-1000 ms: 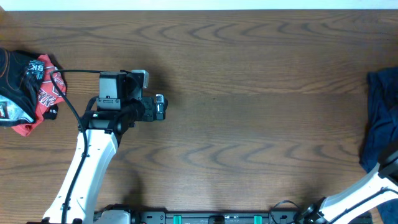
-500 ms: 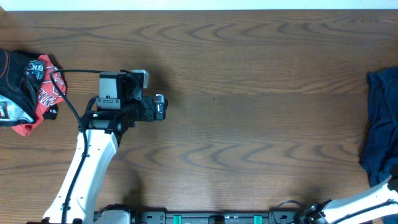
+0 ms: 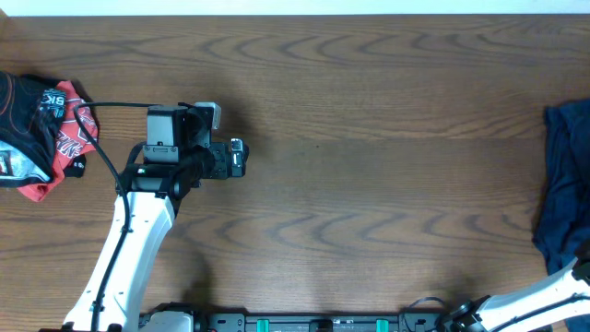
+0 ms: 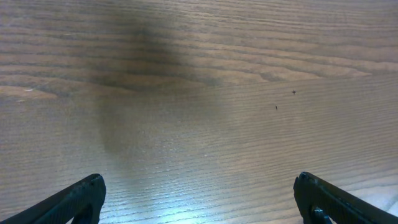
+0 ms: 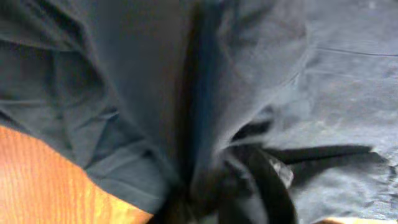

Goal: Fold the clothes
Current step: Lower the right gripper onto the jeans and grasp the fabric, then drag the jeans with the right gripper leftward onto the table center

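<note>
Brown wood-grain tabletop [image 3: 369, 111] fills most of the overhead view, with the clothes at its two ends. A crumpled dark blue cloth garment [image 3: 564, 184] lies against the right edge, partly cut off by the frame. A bunched red, black and white printed garment [image 3: 41, 138] lies at the far left edge, well apart from the blue one. My left tool [image 3: 237, 158] hangs over bare wood left of centre, pointing right, near the printed garment but not touching it. From the left wrist, the left tool [image 4: 199, 190] is spread wide: its two dark fingertips [image 4: 81, 199] sit in the bottom corners with only wood grain and a soft shadow between them. It grips nothing. My right arm enters the overhead view at the bottom right corner; its tool is out of that frame. From the right wrist, the right tool [image 5: 224, 193] is buried in the blue garment [image 5: 155, 74]. One black finger [image 5: 270, 183] shows, and creases in the cloth converge at the jaws, so I read it as pinched closed on a fold. A wedge of tabletop [image 5: 43, 180] shows at lower left.
</note>
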### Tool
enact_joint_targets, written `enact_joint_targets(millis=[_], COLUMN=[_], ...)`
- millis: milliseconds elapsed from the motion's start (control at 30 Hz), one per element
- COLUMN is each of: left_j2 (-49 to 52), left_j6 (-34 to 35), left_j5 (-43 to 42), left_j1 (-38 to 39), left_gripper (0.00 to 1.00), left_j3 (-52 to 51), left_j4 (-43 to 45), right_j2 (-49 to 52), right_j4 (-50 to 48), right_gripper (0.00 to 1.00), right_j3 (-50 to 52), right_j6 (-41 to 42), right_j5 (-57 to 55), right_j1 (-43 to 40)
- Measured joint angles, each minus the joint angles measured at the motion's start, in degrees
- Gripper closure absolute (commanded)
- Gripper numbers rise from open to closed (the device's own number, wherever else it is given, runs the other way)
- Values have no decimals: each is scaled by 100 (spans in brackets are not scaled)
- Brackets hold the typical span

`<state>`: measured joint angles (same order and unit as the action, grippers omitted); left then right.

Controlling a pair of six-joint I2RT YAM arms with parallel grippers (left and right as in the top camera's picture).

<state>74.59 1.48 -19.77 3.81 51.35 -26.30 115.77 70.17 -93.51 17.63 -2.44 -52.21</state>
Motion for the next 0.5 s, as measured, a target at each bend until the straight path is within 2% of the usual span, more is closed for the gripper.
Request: enact_joint_targets(millis=[300, 500], left_j2=[0, 0], left_j6=[0, 0], left_j5=[0, -2], left_j1=[0, 0], left_gripper=[2, 2], left_j3=[0, 0], left_j4=[4, 7], right_j2=[-7, -350], right_j4=[-17, 326], right_gripper=[99, 99], right_j3=[-28, -529], right_j6=[-7, -96], right_j5=[-61, -133], right_j1=[533, 1725])
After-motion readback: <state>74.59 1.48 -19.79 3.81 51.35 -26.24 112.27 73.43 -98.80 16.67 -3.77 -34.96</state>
